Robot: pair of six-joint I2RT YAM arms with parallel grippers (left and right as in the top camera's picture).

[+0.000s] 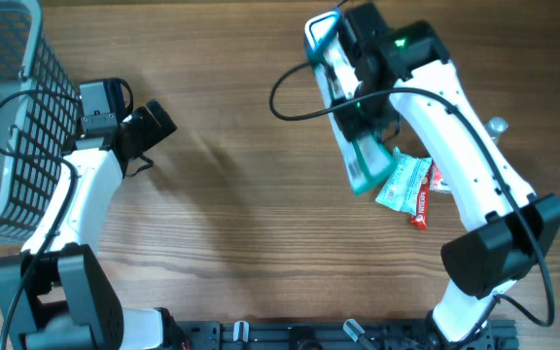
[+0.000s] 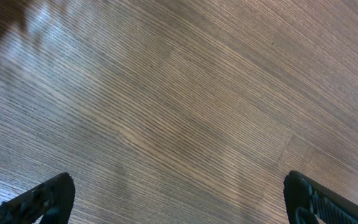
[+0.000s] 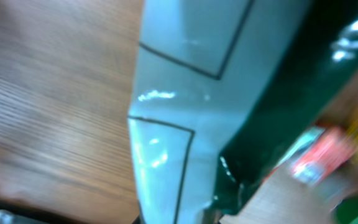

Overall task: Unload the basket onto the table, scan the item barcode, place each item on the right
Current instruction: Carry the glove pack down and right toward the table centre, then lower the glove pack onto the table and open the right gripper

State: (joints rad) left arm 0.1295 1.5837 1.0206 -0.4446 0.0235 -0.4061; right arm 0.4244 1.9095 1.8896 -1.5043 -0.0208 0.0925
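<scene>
Jaws of right gripper (image 1: 358,115) tight on glossy, perhaps plastic pouch (image 1: 366,167); left gripper's (image 1: 157,126) agape over grained wood table (image 2: 179,93).

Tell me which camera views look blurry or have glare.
Right wrist: the teal object fills the frame, badly blurred, with small glare spots. Left wrist: the table grain is sharp, dark shadow top left. Overhead: sharp, evenly lit, soft shadows.

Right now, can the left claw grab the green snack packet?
Probably not easily: the green snack packet lies far across the table, beside the right arm, whose pouch crowds it. The left claw is open.
</scene>
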